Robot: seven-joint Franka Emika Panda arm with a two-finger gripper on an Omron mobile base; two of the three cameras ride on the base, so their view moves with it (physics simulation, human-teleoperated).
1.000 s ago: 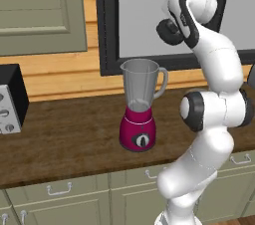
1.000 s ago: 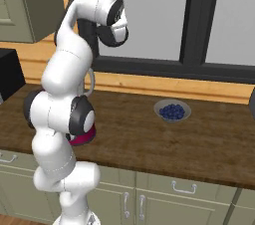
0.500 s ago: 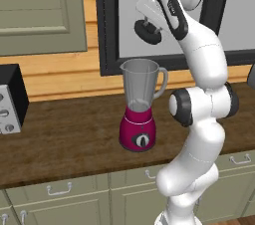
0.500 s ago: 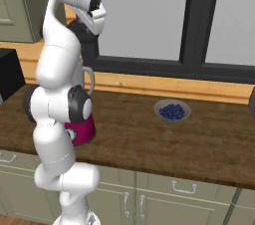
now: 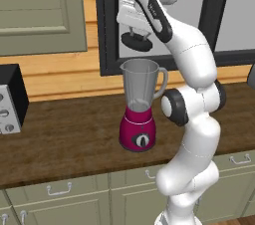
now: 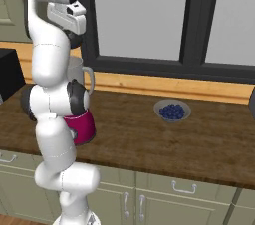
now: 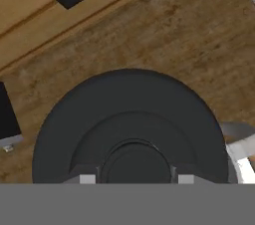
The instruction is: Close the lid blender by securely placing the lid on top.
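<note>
Black, flat and round, the lid hung from the gripper in the upper middle of the left base frame, the jaws pinched on its raised centre knob (in the hand view the lid spread across most of the lower frame, with the knob between the finger tips). Directly below it in the left base frame stood the blender, clear grey jar on a magenta base, mouth open, on the brown wooden counter at frame centre. The lid was near the jar rim but apart from it, and sat a little left of the mouth's centre.

Judgement: the carry looked nearly done; seating remains. To do it well, centre the disc over the mouth first, keep it level, then lower straight down until it rests all round the rim, and release only then. The handle on the jar's right side could catch a tilted edge.

A bowl of blueberries sat well apart, right of centre in the right base frame.
</note>
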